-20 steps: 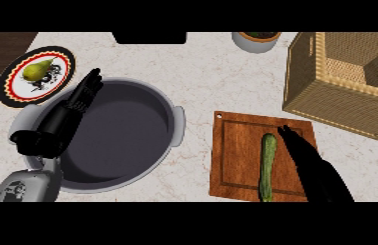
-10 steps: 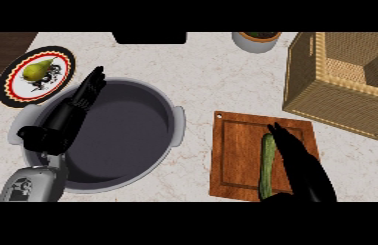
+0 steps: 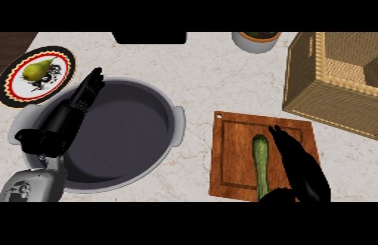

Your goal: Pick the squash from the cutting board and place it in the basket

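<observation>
A long green squash [image 3: 261, 164] lies lengthwise on the wooden cutting board [image 3: 235, 159] at the lower right. My right hand [image 3: 301, 166] rests just to its right, fingers straight along it and the thumb curling in near the squash's lower end. The wicker basket [image 3: 325, 89] stands at the upper right, just beyond the board. My left hand [image 3: 77, 104] is open with fingers up over the left rim of a big grey pot [image 3: 125, 134].
A patterned plate [image 3: 18, 86] holding a pear [image 3: 35, 70] lies at the far left. A small white pot [image 3: 257, 40] stands at the back, left of the basket. A dark object [image 3: 149, 37] sits at the back edge.
My right hand has slid left and lower, closing in against the squash's right side. The left hand has barely moved.
</observation>
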Controlling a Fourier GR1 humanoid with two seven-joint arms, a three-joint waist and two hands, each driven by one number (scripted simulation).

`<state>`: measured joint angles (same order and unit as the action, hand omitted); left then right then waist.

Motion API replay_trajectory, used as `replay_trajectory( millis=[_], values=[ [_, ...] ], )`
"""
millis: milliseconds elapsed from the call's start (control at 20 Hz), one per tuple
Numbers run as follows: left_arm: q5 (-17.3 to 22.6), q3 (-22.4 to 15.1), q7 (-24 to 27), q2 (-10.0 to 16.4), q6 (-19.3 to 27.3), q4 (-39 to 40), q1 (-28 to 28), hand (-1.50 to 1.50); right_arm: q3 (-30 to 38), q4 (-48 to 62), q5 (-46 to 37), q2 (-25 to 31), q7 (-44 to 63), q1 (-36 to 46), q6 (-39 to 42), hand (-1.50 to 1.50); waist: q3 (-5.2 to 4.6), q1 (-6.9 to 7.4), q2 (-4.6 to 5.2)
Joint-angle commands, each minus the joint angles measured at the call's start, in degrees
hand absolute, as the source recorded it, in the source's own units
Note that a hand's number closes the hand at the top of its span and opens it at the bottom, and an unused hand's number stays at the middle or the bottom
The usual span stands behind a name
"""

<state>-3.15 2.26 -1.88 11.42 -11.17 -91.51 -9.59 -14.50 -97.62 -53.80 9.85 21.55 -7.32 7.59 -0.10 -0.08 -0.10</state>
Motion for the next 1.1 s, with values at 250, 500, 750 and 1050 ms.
replay_trajectory(
  millis=[250, 500, 750, 1050],
  values=[
    [0.7, 1.3, -0.1, -0.1, -1.9, -2.4, 1.6, 0.0, 0.7, 7.7, 1.1, -0.4, -4.4, 0.6, 0.6, -1.5, 0.11, 0.17, 0.09],
    [-1.1, -1.2, -1.2, -2.5, -1.0, -4.1, 3.0, 0.0, -1.3, 10.7, -1.8, -1.2, -2.8, 4.1, 3.0, 1.5, 0.11, 0.22, 0.08],
    [-3.2, 0.0, 1.2, -2.3, 0.1, 1.5, -0.5, 0.0, -3.1, 10.8, -4.2, -1.4, -4.1, 3.9, 1.8, 1.5, 0.1, 0.02, 0.12],
    [-0.9, 0.2, -3.7, -2.4, -1.2, -2.9, -0.5, 0.0, -8.0, 10.3, -11.8, -1.7, -4.4, 3.3, -2.3, 1.5, 0.11, 0.12, 0.05]
  ],
)
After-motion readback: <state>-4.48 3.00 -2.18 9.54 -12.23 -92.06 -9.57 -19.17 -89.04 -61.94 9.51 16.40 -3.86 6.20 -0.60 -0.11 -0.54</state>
